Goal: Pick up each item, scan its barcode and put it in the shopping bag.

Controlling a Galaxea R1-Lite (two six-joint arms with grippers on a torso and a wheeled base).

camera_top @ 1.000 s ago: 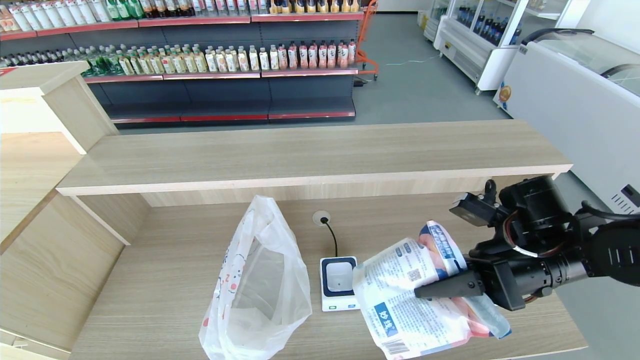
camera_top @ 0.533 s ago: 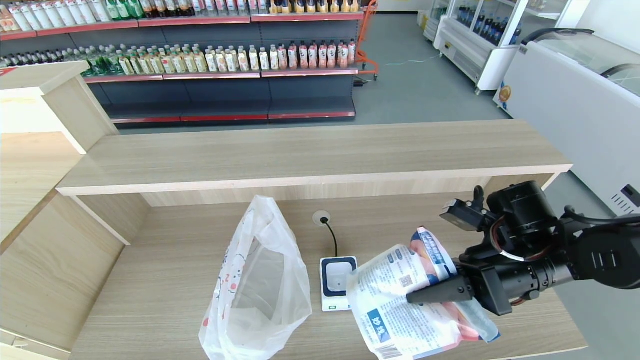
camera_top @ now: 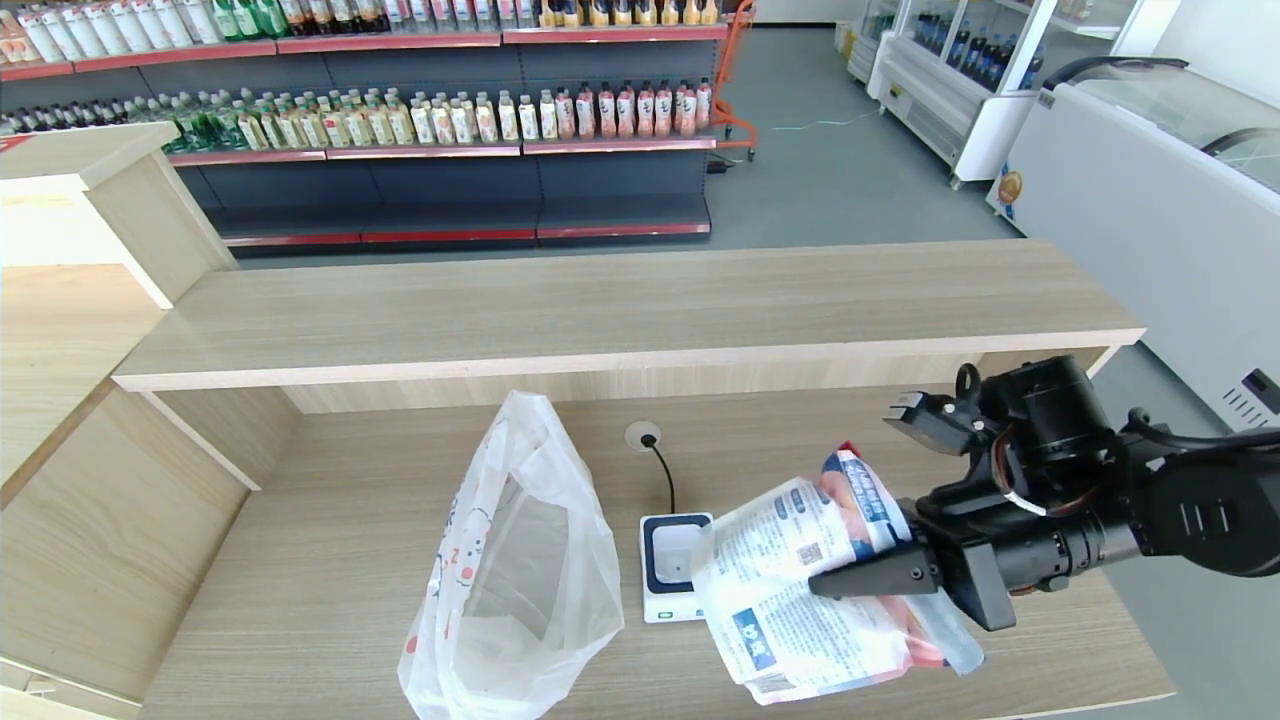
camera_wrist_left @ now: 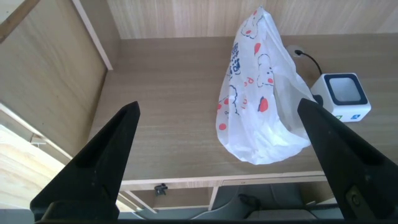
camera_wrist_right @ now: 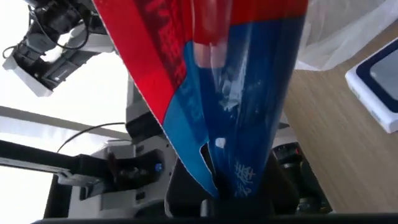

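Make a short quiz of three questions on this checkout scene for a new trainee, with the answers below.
1. True or false: the packet already lies inside the shopping bag.
2. What does the right gripper hold? A) a bottle B) the packet C) a cable
3. Which thing stands on the counter to the robot's left of the scanner?

Key: 1 false, the packet is held in the air beside the scanner. 2 B. 3 the shopping bag.
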